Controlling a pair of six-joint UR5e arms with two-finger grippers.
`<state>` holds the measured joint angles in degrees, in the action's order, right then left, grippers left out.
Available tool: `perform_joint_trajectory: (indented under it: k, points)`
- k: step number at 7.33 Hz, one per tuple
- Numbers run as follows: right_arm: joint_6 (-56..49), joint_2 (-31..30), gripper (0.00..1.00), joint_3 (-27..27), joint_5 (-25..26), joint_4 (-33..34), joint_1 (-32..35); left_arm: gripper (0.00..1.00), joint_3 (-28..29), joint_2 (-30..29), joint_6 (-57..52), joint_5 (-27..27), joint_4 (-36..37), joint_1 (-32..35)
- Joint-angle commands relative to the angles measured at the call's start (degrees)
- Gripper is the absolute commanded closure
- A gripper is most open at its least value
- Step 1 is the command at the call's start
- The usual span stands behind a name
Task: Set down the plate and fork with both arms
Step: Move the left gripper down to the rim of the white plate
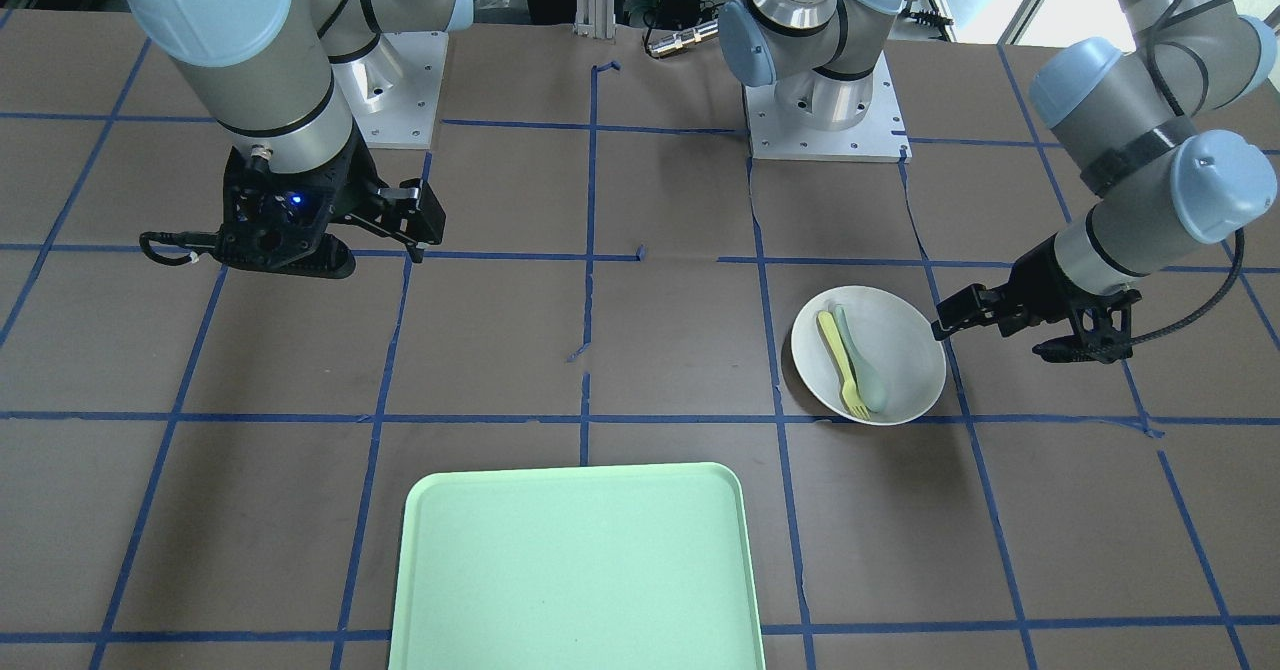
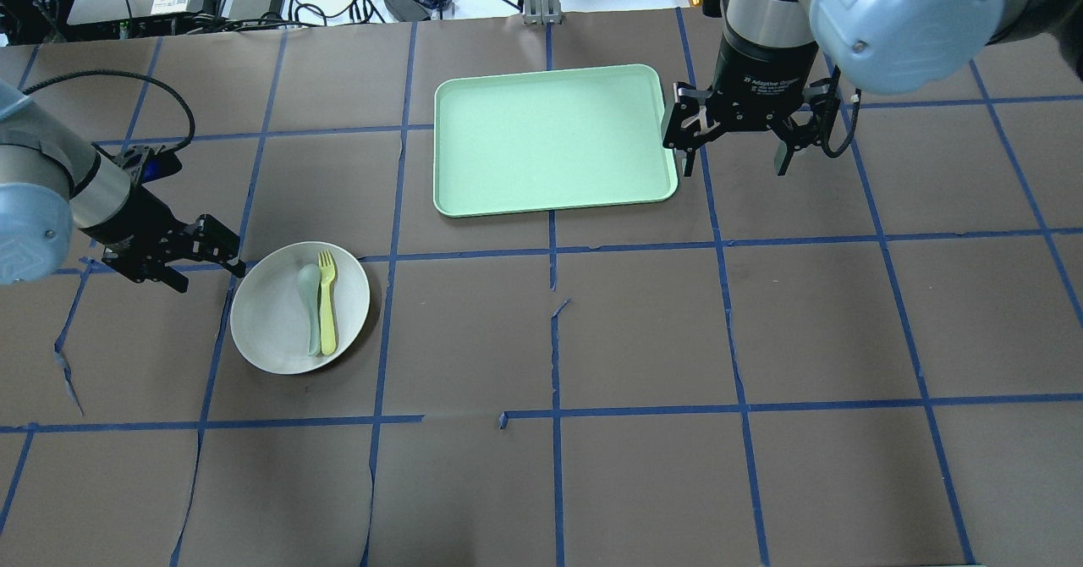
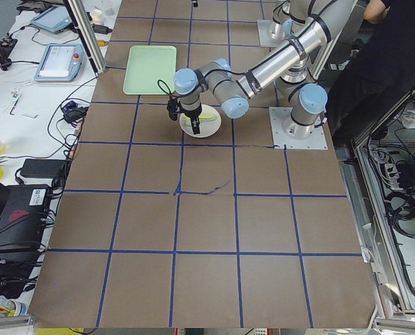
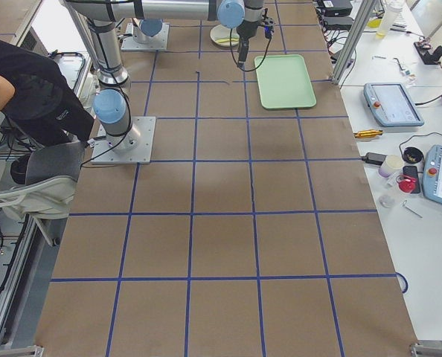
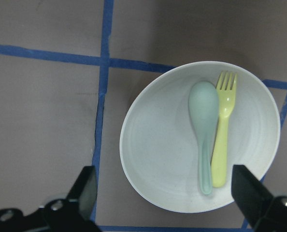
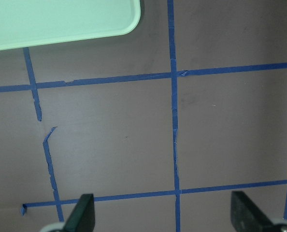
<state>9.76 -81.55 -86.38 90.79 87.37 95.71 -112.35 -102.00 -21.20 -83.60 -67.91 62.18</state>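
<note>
The off-white plate (image 2: 271, 317) lies on the table on my left side and carries the pale-yellow fork (image 2: 327, 305) beside a grey-green spoon (image 2: 310, 300). My left gripper (image 2: 207, 264) is open and empty, hovering at the plate's outer edge. In the left wrist view its fingers (image 5: 85, 188) straddle the near rim of the plate (image 5: 153, 145), with the fork (image 5: 222, 140) to the right of the spoon (image 5: 205, 125). My right gripper (image 2: 734, 159) is open and empty, held above the table just right of the tray. The front view shows the plate (image 1: 905, 350), the fork (image 1: 838, 365), the left gripper (image 1: 950, 322) and the right gripper (image 1: 378, 242).
A large mint-green tray (image 2: 550, 140) lies at the far middle of the table; its corner (image 6: 61, 19) shows in the right wrist view. Blue tape lines cross the brown table cover. Cables and equipment lie past the far edge.
</note>
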Motion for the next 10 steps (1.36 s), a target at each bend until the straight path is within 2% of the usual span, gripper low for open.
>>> perform_joint_trajectory:
  k: [1, 3, 5, 6, 7, 8, 10]
  points:
    - [0.17, 0.16, 0.00, -0.01, -0.35, 0.00, 0.00, 0.17, -2.69, -3.37, -2.08, -0.42, 2.16, -0.65]
    - [0.08, 0.16, 0.00, -0.10, -0.44, -0.09, 0.00, 0.23, -3.49, -4.87, -3.41, -0.85, 2.17, -0.65]
    - [0.08, 0.60, 0.00, -0.10, -0.35, -0.09, 0.00, 0.33, -3.75, -5.75, -5.16, -4.70, 2.17, -0.65]
    - [0.08, 0.60, 0.00, -0.10, -0.17, -0.09, 0.00, 0.58, -3.67, -6.02, -5.25, -4.81, 2.17, -0.65]
    - [0.08, 0.69, 0.00, -0.10, -0.09, -0.09, 0.00, 0.88, -3.40, -6.02, -5.34, -5.08, 2.17, -0.65]
    - [0.08, 0.60, 0.00, -0.10, 0.00, -0.01, 0.00, 1.00, -3.05, -5.93, -5.25, -5.08, 2.08, -0.65]
    - [-0.01, 0.60, 0.00, -0.01, 0.09, 0.08, 0.00, 1.00, -2.18, -4.88, -4.82, -4.12, 1.73, -0.65]
